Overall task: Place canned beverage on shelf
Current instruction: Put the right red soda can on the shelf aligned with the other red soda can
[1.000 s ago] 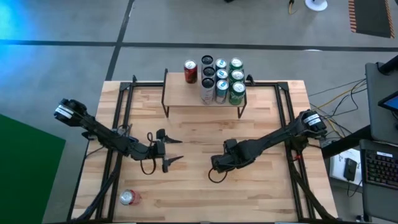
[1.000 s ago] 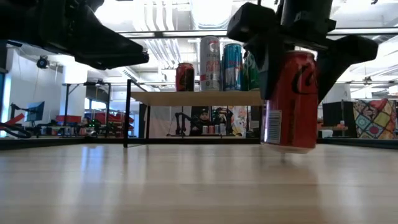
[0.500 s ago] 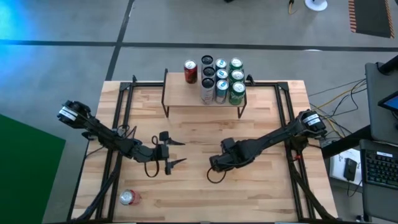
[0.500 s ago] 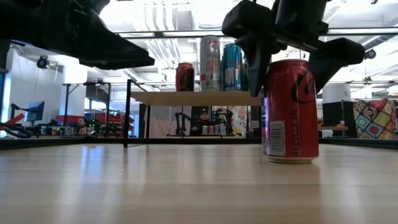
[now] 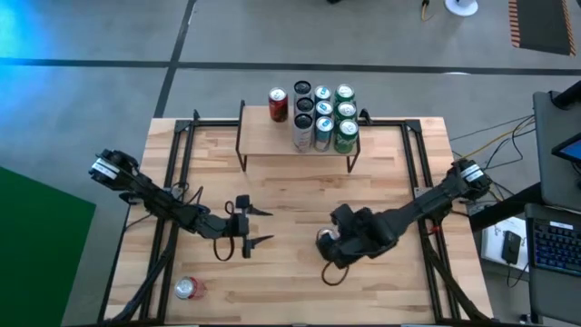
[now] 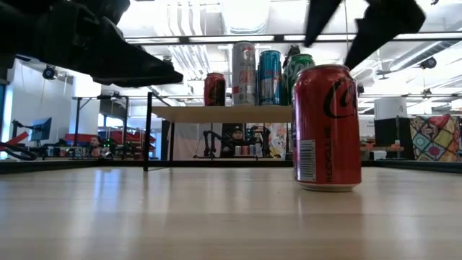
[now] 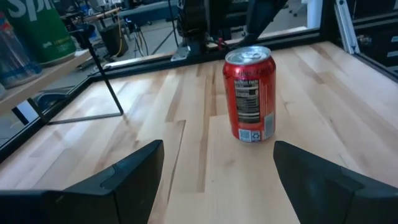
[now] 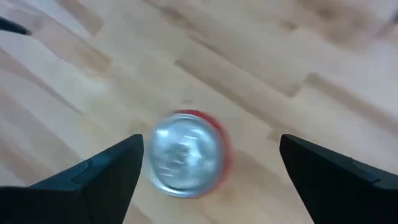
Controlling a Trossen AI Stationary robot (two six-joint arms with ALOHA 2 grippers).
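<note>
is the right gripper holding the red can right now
No, the right gripper hangs open above the red can, which stands alone on the table.

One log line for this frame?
right pincer: open above red can | can: upright on table | left pincer: open, waiting | shelf: stocked

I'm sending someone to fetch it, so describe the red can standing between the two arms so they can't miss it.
On the wooden table, look in front of the shelf, under the right gripper. The red can stands upright there, alone; the other loose can stands upright at the table's near left corner.
</note>
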